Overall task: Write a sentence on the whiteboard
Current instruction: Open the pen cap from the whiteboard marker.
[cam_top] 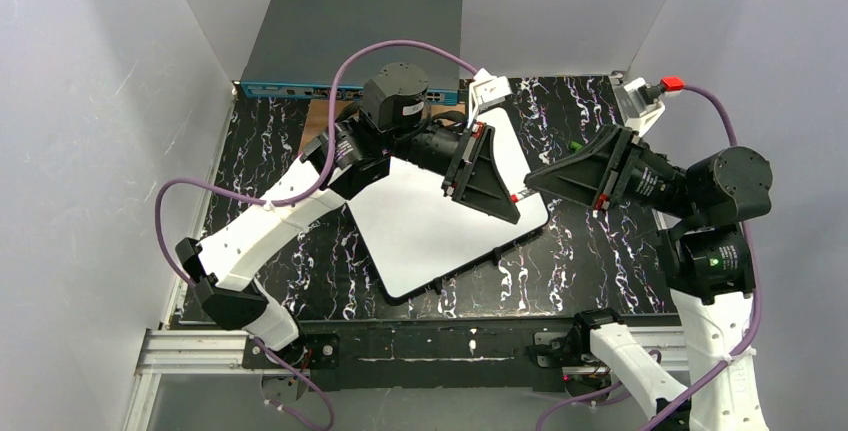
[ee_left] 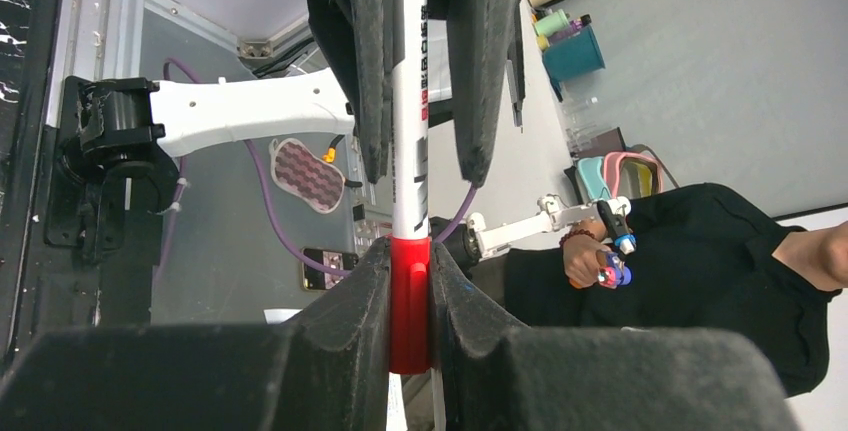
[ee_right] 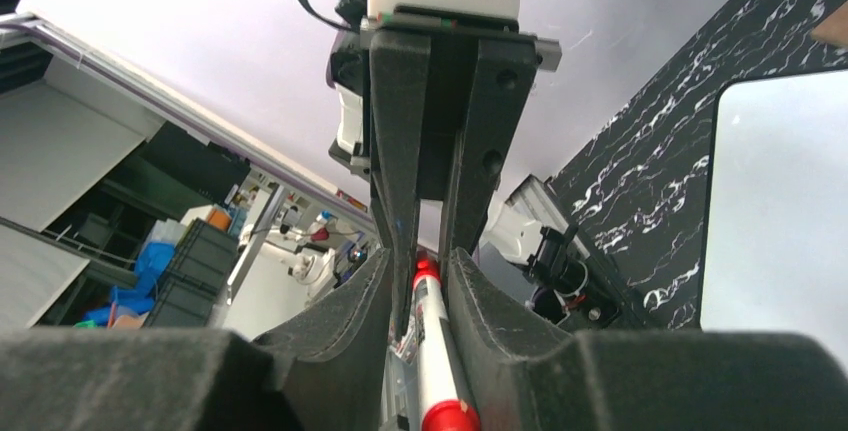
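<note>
The whiteboard (cam_top: pixel 430 231) lies tilted on the black marbled table top, and its corner shows in the right wrist view (ee_right: pixel 780 201). Above its right edge my left gripper (cam_top: pixel 508 201) is shut on the red cap (ee_left: pixel 410 301) of a white marker (ee_left: pixel 410 131). My right gripper (cam_top: pixel 535 183) faces it nose to nose. Its fingers (ee_left: pixel 365 71) flank the marker's white barrel (ee_right: pixel 432 351), which lies against one pad with a narrow gap on the other side. In the wrist views my left gripper (ee_left: pixel 410 251) and right gripper (ee_right: pixel 418 266) point at each other.
A grey network switch box (cam_top: pixel 350 41) stands at the back, behind the left arm. A white camera mount with a red plug (cam_top: pixel 668 84) sits on my right arm's wrist. White walls close in both sides. The black marbled mat (cam_top: pixel 590 261) lies under and around the board.
</note>
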`<state>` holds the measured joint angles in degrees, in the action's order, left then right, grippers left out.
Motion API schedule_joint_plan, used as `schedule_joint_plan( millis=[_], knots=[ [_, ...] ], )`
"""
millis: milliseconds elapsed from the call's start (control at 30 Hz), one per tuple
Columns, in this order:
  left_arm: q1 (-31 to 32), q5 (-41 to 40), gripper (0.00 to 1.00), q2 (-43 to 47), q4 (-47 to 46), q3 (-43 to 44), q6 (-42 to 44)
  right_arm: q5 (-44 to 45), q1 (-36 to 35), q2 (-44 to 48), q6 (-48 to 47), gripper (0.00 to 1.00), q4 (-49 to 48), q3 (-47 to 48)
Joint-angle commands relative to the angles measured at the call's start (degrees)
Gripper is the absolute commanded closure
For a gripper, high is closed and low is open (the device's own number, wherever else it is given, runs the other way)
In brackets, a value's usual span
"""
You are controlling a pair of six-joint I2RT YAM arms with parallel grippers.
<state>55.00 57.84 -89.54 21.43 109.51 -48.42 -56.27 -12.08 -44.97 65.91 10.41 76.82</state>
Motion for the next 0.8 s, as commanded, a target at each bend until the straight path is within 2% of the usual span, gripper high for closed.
schedule_joint_plan(
  millis=[0,233,767],
  knots=[
    [0.19,0.60,1.00,0.09,0.10,2.01,0.19,-4.44,-0.05,1.86,-0.38,0.67,-1.40,-1.08],
    [0.19,1.37,1.00,-0.11,0.19,2.18,-0.19,-4.33,-0.05,3.42,-0.49,0.71,0.10,-2.37],
    [0.50,2.03,1.00,-0.02,0.22,1.36,-0.37,-1.77,-0.03,2.08,-0.34,0.72,-0.09,-2.36]
  ],
)
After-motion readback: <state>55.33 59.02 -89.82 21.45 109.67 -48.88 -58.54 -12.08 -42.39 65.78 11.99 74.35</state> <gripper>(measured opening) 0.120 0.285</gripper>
